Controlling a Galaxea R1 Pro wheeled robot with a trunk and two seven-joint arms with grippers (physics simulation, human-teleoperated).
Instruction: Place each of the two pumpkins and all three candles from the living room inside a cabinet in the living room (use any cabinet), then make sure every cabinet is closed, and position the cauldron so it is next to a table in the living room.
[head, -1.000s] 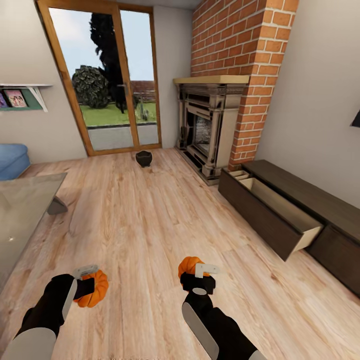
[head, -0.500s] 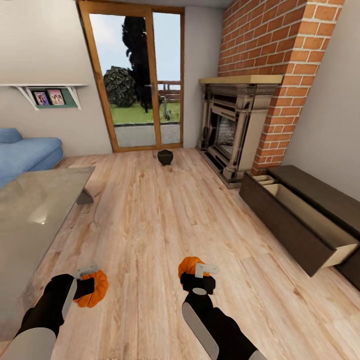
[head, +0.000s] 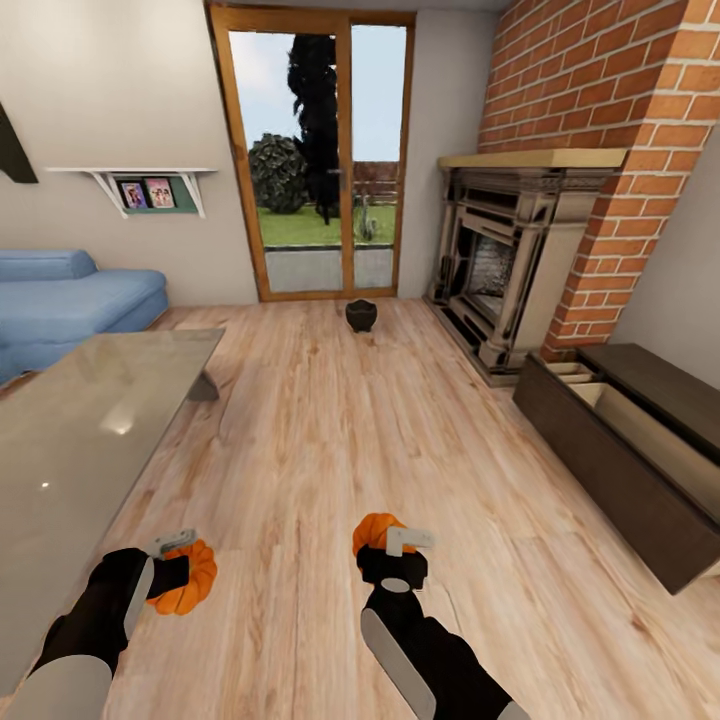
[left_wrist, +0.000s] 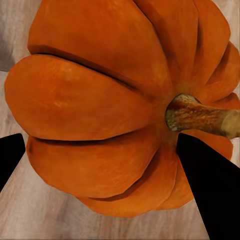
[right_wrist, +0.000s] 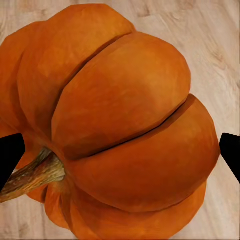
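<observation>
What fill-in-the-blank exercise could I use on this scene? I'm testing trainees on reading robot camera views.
1. Each gripper, left and right, holds a ____.
2. The cabinet has one drawer standing ____.
3. The black cauldron sits on the floor in front of the glass ____.
4. The sofa behind the table is ____ in colour.

Missing words: pumpkin; open; door; blue
</observation>
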